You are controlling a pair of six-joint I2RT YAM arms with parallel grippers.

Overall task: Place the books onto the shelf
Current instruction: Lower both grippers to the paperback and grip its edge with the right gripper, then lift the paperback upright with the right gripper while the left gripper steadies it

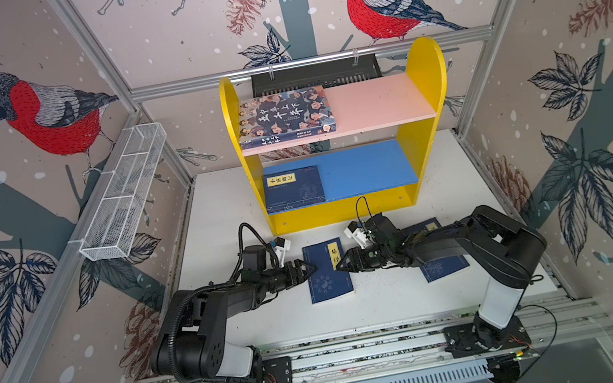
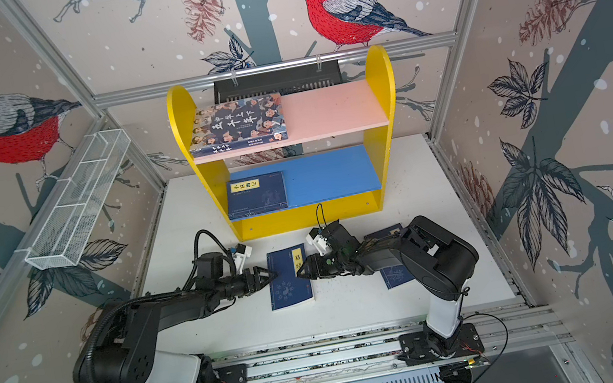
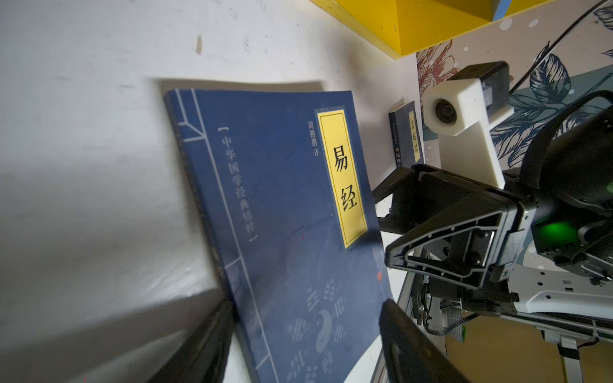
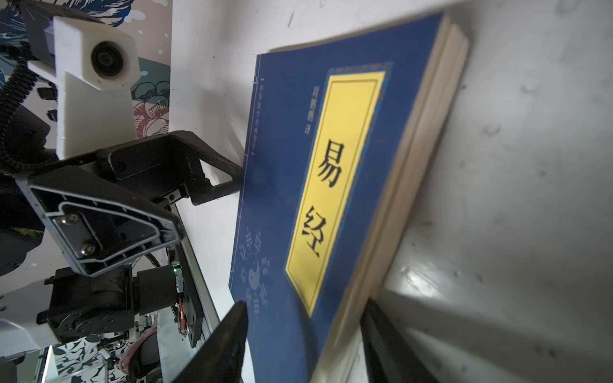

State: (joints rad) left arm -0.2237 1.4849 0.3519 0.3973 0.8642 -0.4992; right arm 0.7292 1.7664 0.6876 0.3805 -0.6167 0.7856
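Note:
A thin navy book [image 1: 326, 271] with a yellow label lies mid-table in front of the shelf [image 1: 378, 102]. My left gripper [image 1: 311, 269] is open, with one finger [image 4: 229, 182] against the book's spine edge. My right gripper [image 1: 339, 265] is open and straddles the opposite page edge [image 4: 414, 159], with one finger [image 4: 381, 331] under it and one above the cover. The large illustrated book [image 1: 284, 116] lies on the pink upper board. One navy book [image 1: 293, 188] lies on the blue lower board. Another navy book [image 1: 443, 266] is partly hidden under my right arm.
A white wire mesh basket [image 1: 124, 193] hangs on the left wall. A black vented tray [image 1: 315, 75] sits behind the shelf top. Aluminium rails [image 1: 365, 353] carrying both arm bases run along the table's front edge.

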